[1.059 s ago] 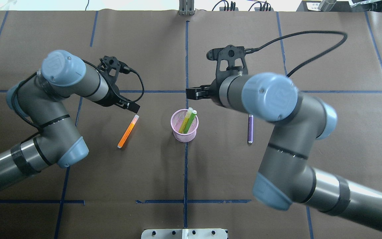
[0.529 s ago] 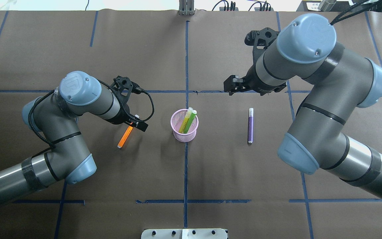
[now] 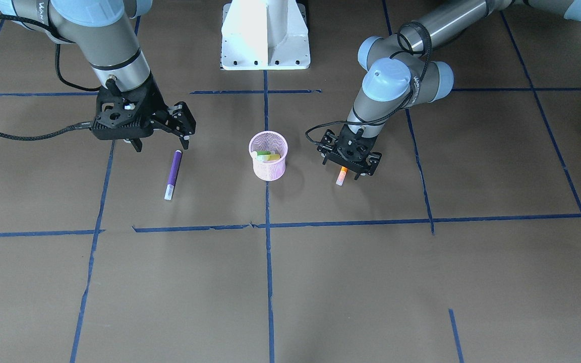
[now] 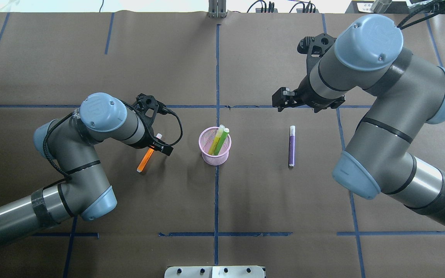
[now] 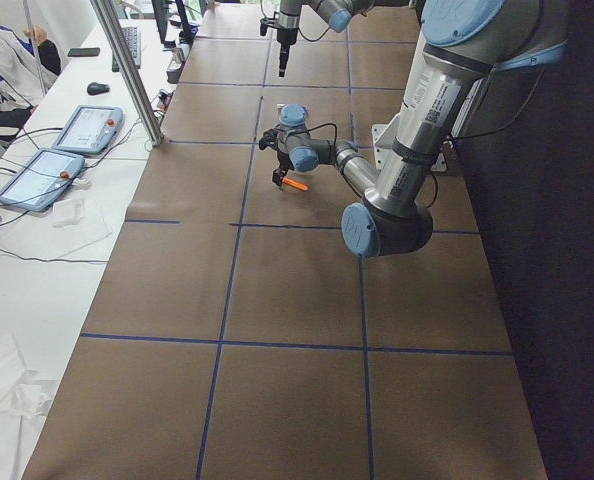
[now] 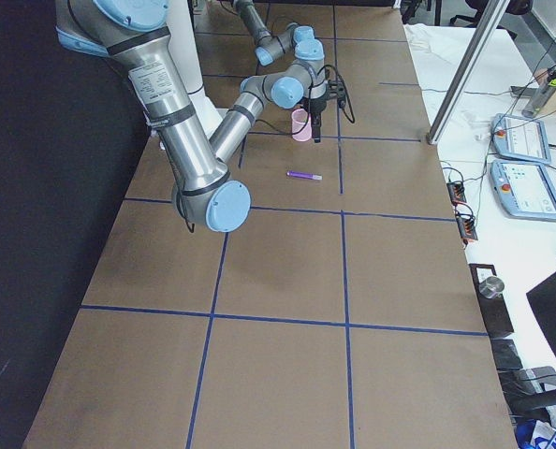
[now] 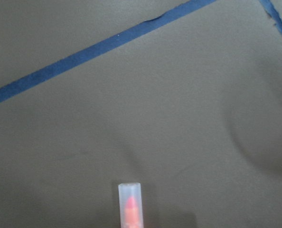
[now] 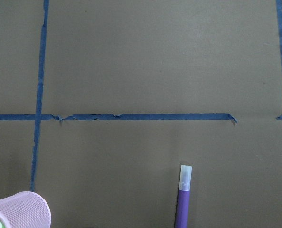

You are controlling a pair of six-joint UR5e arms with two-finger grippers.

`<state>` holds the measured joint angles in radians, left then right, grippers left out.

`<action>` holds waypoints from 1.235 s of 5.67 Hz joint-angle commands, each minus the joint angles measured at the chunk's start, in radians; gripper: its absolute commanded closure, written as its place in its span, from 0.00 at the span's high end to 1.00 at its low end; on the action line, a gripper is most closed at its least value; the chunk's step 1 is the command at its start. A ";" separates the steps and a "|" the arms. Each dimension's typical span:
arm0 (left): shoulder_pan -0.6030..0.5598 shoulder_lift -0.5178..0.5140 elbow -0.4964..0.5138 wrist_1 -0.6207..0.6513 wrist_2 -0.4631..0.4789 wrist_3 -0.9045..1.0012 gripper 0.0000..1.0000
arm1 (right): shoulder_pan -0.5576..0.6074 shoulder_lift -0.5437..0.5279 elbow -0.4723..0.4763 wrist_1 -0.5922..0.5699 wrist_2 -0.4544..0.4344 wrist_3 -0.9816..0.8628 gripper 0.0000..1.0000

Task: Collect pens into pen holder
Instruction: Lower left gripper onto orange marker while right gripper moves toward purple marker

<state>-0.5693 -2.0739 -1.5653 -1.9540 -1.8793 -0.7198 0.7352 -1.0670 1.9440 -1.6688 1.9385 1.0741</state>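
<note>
Brown paper-covered table point(image 4: 214, 200) gridded with blue tape, with wide bare room all round. The right gripper point(image 3: 162, 145) hangs wide open near the purple pen point(image 4: 291, 146). The left gripper point(image 3: 345, 170), fingers apart, straddles the flat orange highlighter point(image 4: 145, 160). At centre, the upright pink wire-mesh pen holder point(image 4: 207, 157) holds two leaning yellow-green highlighters point(image 4: 218, 141).

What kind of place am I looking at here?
Probably a robotics lab bench. Two robot arms, the left arm and the right arm, reach over a table gridded with blue tape, and control tablets lie on a side desk.
</note>
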 commanded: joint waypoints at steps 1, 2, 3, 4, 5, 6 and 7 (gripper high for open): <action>0.002 -0.014 0.001 0.041 0.009 0.003 0.93 | 0.001 -0.008 0.003 0.001 0.000 0.000 1.00; 0.002 -0.015 0.001 0.041 0.009 0.003 0.85 | 0.003 -0.008 0.003 0.001 0.000 0.000 1.00; 0.003 -0.012 0.001 0.043 0.009 0.002 0.65 | 0.004 -0.010 0.003 0.001 0.000 0.001 1.00; 0.003 -0.011 0.001 0.043 0.008 0.000 0.38 | 0.004 -0.014 0.006 0.003 0.000 0.000 1.00; 0.003 -0.008 -0.001 0.043 0.008 -0.001 0.17 | 0.007 -0.018 0.016 0.001 0.000 0.000 1.00; 0.003 -0.008 -0.001 0.046 0.008 -0.006 0.02 | 0.007 -0.022 0.018 0.003 0.000 0.000 1.00; 0.003 -0.011 -0.001 0.047 0.008 -0.006 0.00 | 0.007 -0.025 0.018 0.003 0.000 0.000 1.00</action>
<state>-0.5728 -2.0828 -1.5660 -1.9083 -1.8714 -0.7245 0.7422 -1.0890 1.9611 -1.6662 1.9390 1.0738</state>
